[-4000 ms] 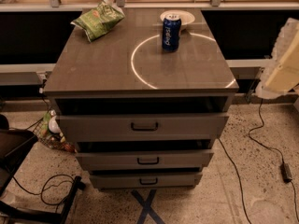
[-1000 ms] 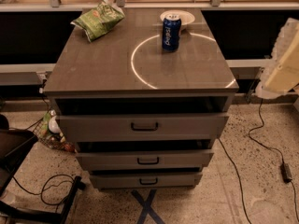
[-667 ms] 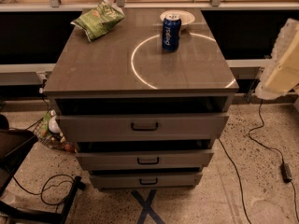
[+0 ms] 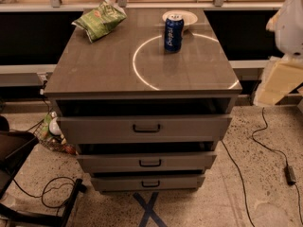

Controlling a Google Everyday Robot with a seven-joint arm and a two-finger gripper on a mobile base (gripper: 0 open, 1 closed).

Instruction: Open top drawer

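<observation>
While top drawer (image 4: 144, 128) sits ajar, interior dark, contents unseen, end effector (image 4: 281, 74) at right edge, grip state unclear.

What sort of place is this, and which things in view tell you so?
Probably a robot test lab: a grey drawer cabinet stands by a blue tape cross on speckled floor, with loose cables. How much of the gripper is in view is unclear.

The inside of the top drawer (image 4: 144, 128) is lost in shadow under the counter (image 4: 94, 74). The blue can (image 4: 173, 33) hides part of the white plate (image 4: 188, 17), and its lettering reads 'pepsi'. How much of the tool is in view can't be told at the right edge, which cuts off a white arm part (image 4: 289, 27).
</observation>
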